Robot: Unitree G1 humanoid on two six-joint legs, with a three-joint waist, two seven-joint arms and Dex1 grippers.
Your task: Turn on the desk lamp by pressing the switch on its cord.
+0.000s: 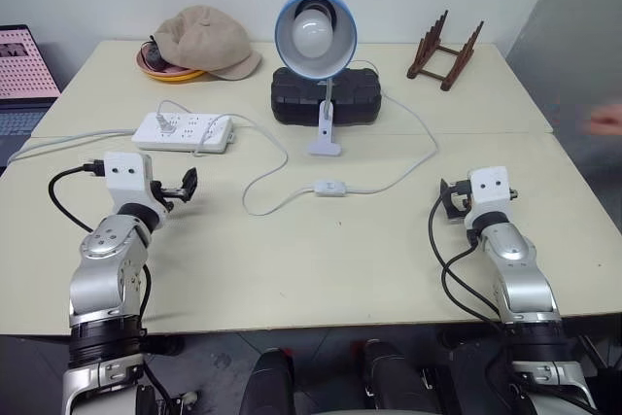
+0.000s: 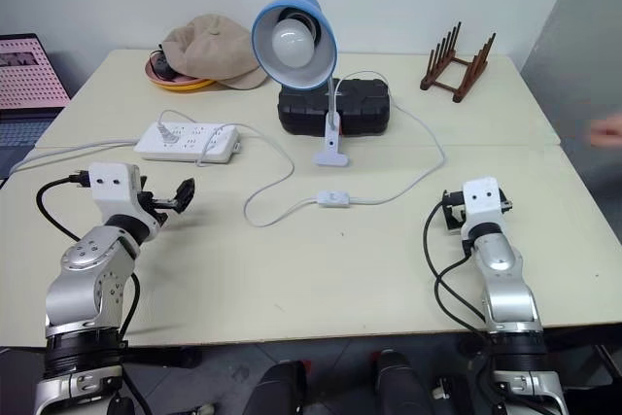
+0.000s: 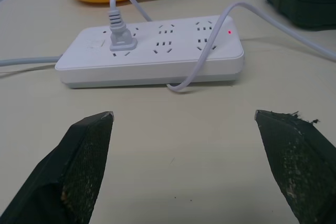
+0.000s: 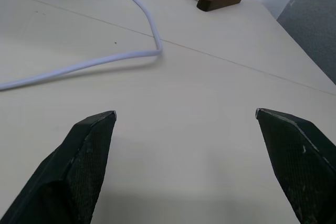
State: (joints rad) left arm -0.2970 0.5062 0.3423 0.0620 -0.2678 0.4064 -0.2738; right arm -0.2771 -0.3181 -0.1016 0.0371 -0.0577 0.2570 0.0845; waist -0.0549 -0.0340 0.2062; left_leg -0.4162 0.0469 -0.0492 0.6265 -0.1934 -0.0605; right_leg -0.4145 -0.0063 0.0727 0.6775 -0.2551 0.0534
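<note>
The switch [image 1: 332, 187] lies flat on the table [image 1: 321, 279] near its middle, just in front of the desk lamp's clip base [image 1: 325, 146], with its long axis running side to side in line with the cord [image 1: 403, 177] that enters at each end. The desk lamp [image 1: 315, 34] stands behind it, its bulb unlit.

The switch sits between the two arms and a little farther from the robot than both. The right gripper [image 1: 449, 199], jaws wide apart and empty, hovers low over the table to the switch's right, and appears slightly the nearer. The left gripper [image 1: 182, 185], also wide open and empty, is to the switch's left, pointing at the power strip [image 3: 152, 51].

Judging from this, the right arm needs to move inward and a bit forward, then press down.
</note>
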